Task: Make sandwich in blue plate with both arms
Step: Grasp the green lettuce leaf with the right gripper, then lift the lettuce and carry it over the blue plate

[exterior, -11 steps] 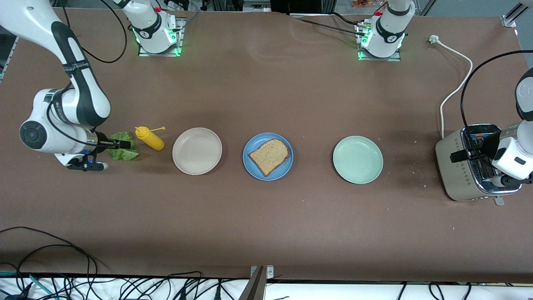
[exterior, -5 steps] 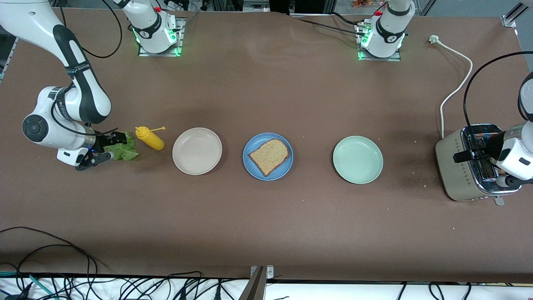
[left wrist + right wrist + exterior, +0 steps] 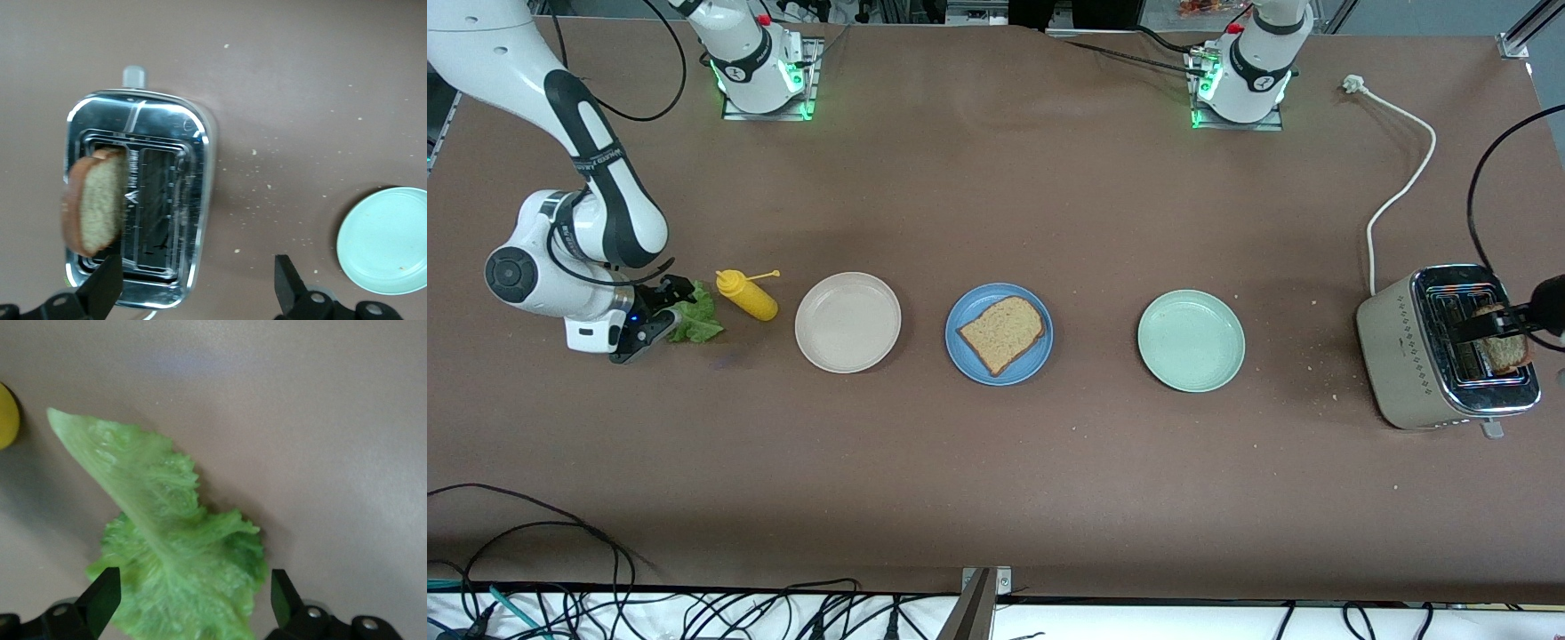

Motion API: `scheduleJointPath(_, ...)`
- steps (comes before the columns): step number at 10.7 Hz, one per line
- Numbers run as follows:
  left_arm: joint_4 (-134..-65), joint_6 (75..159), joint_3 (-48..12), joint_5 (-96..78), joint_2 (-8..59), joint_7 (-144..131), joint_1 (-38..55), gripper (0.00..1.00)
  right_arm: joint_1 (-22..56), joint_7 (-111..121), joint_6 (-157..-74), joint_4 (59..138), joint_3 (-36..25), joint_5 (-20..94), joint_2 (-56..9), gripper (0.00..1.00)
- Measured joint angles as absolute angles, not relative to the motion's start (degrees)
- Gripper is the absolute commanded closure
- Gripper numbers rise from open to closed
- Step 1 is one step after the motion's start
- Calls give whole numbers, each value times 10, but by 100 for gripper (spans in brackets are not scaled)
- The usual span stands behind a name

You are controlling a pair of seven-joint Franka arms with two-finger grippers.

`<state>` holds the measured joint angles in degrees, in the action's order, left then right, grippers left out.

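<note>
Two slices of bread are in sight. One slice point(image 3: 1002, 333) lies flat on the blue plate point(image 3: 960, 356), which sits mid-counter between the beige plate point(image 3: 847, 322) and the mint-green plate point(image 3: 1191, 340). The other slice point(image 3: 93, 207) stands up out of a slot of the steel toaster point(image 3: 1405, 356) at the left arm's end of the counter point(image 3: 996, 204).

The left end effector point(image 3: 197, 260) hangs over the toaster with its fingers spread wide. One finger point(image 3: 103, 283) is right at the lower edge of that slice and the other is well clear of it, out over the bare counter, so nothing is pinched.

At the right arm's end, the right end effector point(image 3: 193, 577) is low over the lettuce leaf point(image 3: 167, 540), its fingers parted with one on each side of the ruffled end. The leaf lies on the counter just beside the yellow squeeze bottle point(image 3: 747, 297), which is tipped on its side between the leaf and the beige plate.

A white power cord point(image 3: 1400, 187) trails from the toaster toward the arms' bases.
</note>
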<state>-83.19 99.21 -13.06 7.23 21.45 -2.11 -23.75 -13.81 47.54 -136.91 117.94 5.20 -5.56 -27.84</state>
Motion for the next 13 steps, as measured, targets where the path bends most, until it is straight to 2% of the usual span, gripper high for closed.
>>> scheduleJointPath(1,-831,992,-130,72,215,-8,-253,0,-142,502,-1384,1179,52,-56,-288,52)
scheduleJointPath(2,-831,994,-130,72,215,2,-265,0,-147,521,-1392,1179,51,-56,-295,70)
scheduleJointPath(3,-831,997,-129,72,216,10,-277,0,-151,529,-1397,1179,51,-56,-296,82)
scheduleJointPath(5,-831,1014,-129,72,223,26,-300,0,-152,531,-1398,1174,51,-56,-293,98)
scheduleJointPath(10,-831,1027,-136,72,233,35,-310,0,-152,532,-1393,1171,53,-56,-290,100)
scheduleJointPath(13,-831,1027,-136,72,233,35,-310,0,-150,532,-1291,1102,57,-56,-287,100)
